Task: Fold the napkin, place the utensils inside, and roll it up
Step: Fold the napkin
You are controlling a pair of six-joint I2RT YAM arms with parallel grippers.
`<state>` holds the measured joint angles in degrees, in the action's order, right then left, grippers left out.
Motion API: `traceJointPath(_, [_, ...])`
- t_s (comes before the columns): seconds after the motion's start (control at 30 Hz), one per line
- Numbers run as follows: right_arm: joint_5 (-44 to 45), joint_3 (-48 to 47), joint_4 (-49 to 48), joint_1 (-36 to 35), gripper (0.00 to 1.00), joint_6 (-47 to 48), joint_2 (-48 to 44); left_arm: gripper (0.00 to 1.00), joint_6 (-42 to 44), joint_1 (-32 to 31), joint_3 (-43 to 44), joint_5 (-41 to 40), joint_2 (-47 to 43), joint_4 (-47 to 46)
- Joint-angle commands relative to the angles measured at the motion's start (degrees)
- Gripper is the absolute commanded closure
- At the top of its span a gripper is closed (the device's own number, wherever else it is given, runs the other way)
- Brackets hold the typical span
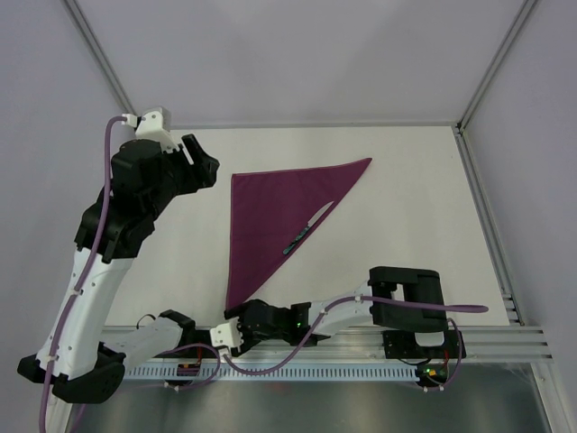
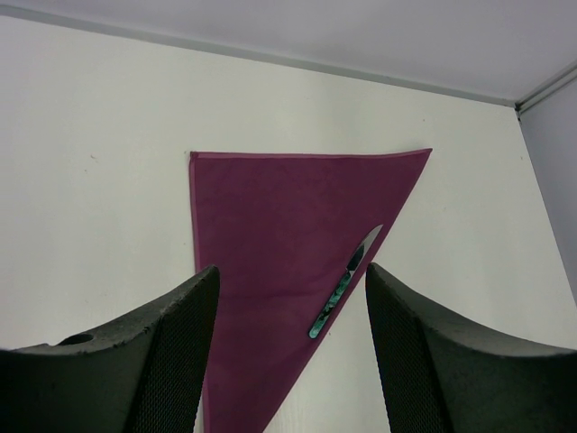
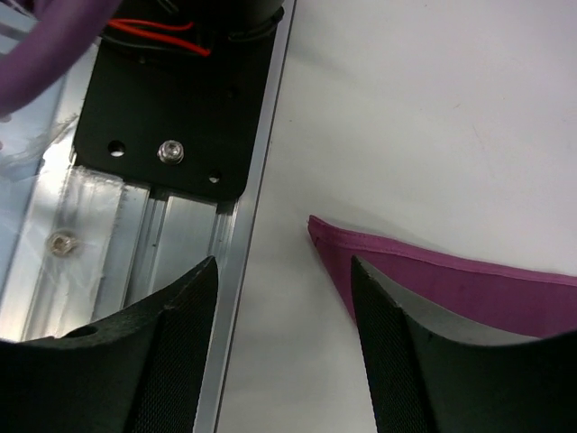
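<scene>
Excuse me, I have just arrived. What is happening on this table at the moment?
Two robot arms are working with a purple napkin that lies on the white table. The napkin is folded into a triangle, and one slender utensil lies on it, close to the long slanted edge. Neither arm holds anything. The left gripper is open, off to the napkin's left side and facing it. The right gripper is open beside the napkin's near corner. The rolling is not yet done.

The utensil [image 1: 306, 229] lies on the napkin [image 1: 266, 216], seemingly along its right edge.
</scene>
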<state>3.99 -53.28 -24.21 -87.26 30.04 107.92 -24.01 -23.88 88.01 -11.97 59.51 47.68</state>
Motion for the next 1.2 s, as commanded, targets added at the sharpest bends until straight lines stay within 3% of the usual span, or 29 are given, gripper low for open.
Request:
traceJointPath(0.0, [2.7, -3.5, -5.6, -0.5, 0.34, 1.0, 2.6, 0.3, -0.2, 0.0, -0.7, -0.5, -0.1, 0.5])
traceJointPath(0.5, [7.2, -4.5, -10.9, -0.5, 0.44, 3.9, 8.1, 0.3, 1.0, 0.0, -1.8, -1.0, 0.4, 0.3])
traceJointPath(0.8, [8.5, -4.8, -11.6, -0.5, 0.56, 4.8, 10.2, 0.3, 1.3, 0.0, -2.0, 0.1, 0.4, -0.4])
traceJointPath(0.87, [8.7, -4.7, -11.8, -0.5, 0.59, 5.0, 10.5, 0.3, 1.4, 0.0, -2.2, 0.2, 0.5, -0.6])
traceJointPath(1.0, [9.2, -4.9, -11.7, -0.5, 0.8, 5.4, 10.4, 0.3, 1.6, 0.0, -2.6, 0.1, 0.6, -0.8])
traceJointPath(1.17, [9.7, -6.0, -11.0, -0.4, 0.91, 5.6, 10.4, 0.3, 1.9, 0.0, -2.8, 0.1, 1.1, -1.3])
